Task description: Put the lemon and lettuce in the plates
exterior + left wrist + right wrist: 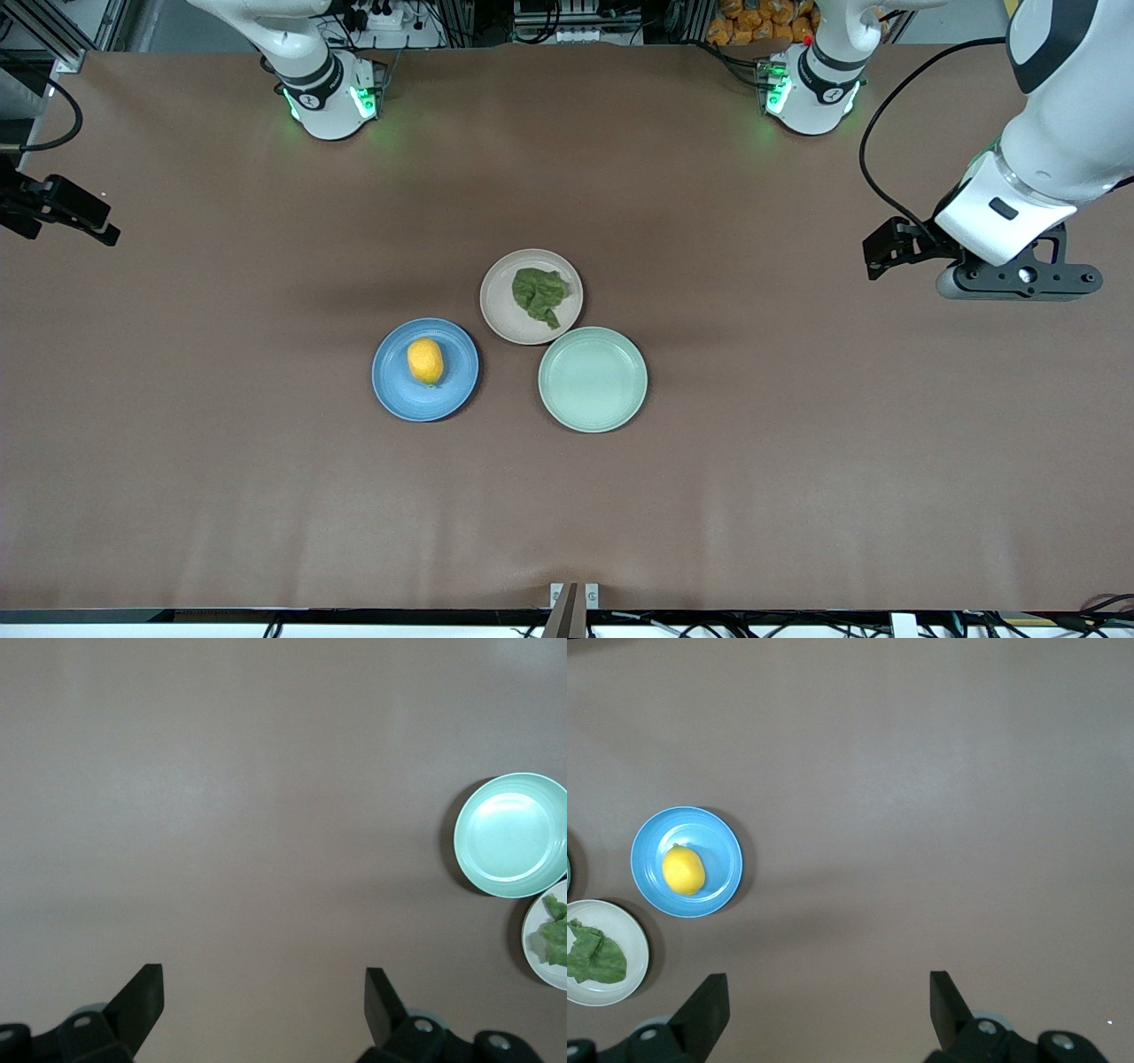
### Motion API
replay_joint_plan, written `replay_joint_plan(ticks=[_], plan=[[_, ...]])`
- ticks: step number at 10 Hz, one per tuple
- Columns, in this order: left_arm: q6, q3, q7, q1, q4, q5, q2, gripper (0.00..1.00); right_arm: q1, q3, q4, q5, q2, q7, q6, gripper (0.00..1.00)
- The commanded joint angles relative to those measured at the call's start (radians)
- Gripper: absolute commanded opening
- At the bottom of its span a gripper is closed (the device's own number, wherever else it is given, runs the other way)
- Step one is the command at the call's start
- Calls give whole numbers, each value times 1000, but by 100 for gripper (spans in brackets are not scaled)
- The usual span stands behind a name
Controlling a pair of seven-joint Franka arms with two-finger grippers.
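From the high front camera we see a brown worktop (177,399) with three round plates grouped near its middle. The lemon (425,361) lies in the blue plate (399,394), which sits toward the right arm's end of the group. The lettuce (539,295) lies in the beige plate (500,315), the plate farthest from the front camera. A pale mint-green plate (593,379) sits just beside the beige one, nearer the camera and toward the left arm's end. The left gripper (1019,279) hangs over bare worktop at the left arm's end, well apart from the plates. The right gripper (62,208) shows only at the picture's edge, over the right arm's end.

In the left wrist view we see the left gripper (264,1001) with its jaws spread wide over bare worktop, holding nothing. The mint-green plate (512,835) and a slice of the beige plate (536,948) with lettuce (555,935) show at the edge.

In the right wrist view we see the right gripper (829,1005) with its jaws likewise spread wide and holding nothing, over bare worktop. The lemon (683,870) rests in the blue plate (713,837), and the lettuce (594,955) in the beige plate (620,926).
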Motion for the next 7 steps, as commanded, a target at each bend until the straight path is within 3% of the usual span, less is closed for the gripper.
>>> replay_joint_plan(ticks=[1, 7], plan=[[-13, 1, 6, -5, 6, 20, 0, 100, -9, 8, 16, 8, 6, 2, -14, 100], [-12, 0, 4, -9, 8, 14, 1, 100, -9, 8, 16, 6, 6, 3, -14, 100]])
